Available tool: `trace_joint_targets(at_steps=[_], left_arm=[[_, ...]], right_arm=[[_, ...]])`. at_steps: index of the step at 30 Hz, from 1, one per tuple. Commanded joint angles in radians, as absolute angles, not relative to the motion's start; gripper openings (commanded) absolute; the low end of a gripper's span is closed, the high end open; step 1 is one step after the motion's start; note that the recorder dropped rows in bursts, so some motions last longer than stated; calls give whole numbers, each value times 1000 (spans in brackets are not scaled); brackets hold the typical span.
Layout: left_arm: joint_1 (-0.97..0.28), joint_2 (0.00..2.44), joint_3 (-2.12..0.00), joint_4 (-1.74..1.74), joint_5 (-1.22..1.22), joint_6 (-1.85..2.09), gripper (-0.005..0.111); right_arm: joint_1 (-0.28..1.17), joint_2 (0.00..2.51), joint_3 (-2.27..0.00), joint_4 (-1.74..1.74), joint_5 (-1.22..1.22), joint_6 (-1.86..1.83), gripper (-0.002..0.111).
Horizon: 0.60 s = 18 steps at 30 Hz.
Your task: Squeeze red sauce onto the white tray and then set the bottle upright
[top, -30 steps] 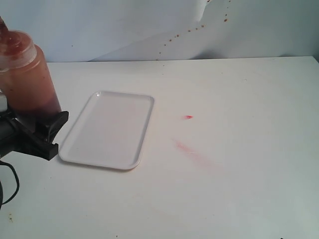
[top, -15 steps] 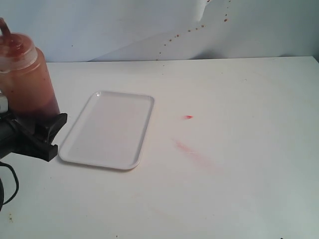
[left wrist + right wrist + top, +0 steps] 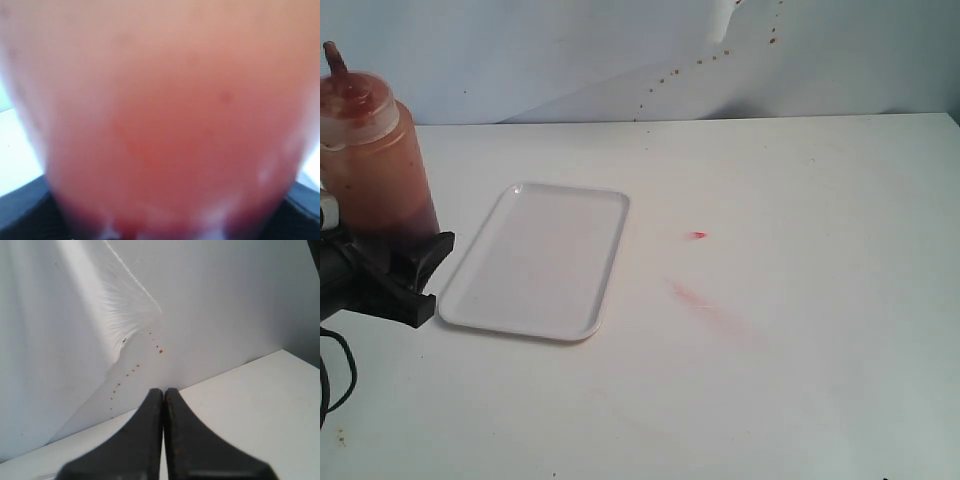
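Exterior view: bottle (image 3: 375, 150) upright at far left of frame, nozzle up, left gripper (image 3: 400, 262) clamped around its lower part. Red sauce (image 3: 382, 195) shows dark through bottle wall. White tray (image 3: 535, 260) lies flat on surface (image 3: 800, 350) just right of the gripper, bare. Small red blob (image 3: 697, 235) and faint smear (image 3: 705, 305) right of tray. Left wrist view: blurred bottle fills frame. Right wrist view: right gripper (image 3: 163, 405) fingers pressed together, nothing held.
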State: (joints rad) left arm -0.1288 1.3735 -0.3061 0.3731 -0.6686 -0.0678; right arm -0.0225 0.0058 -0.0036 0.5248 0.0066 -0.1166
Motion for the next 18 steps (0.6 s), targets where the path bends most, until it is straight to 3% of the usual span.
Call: trace_joint_targets(at_steps=[1,18], left_arm=[[-127,1363,-305,353,-706,-67,0],[-127,1363,-305,353,-700,-65,0]], right_arm=[[-20,0,0,539,8,-119,0],[-20,0,0,547,36,-119,0]])
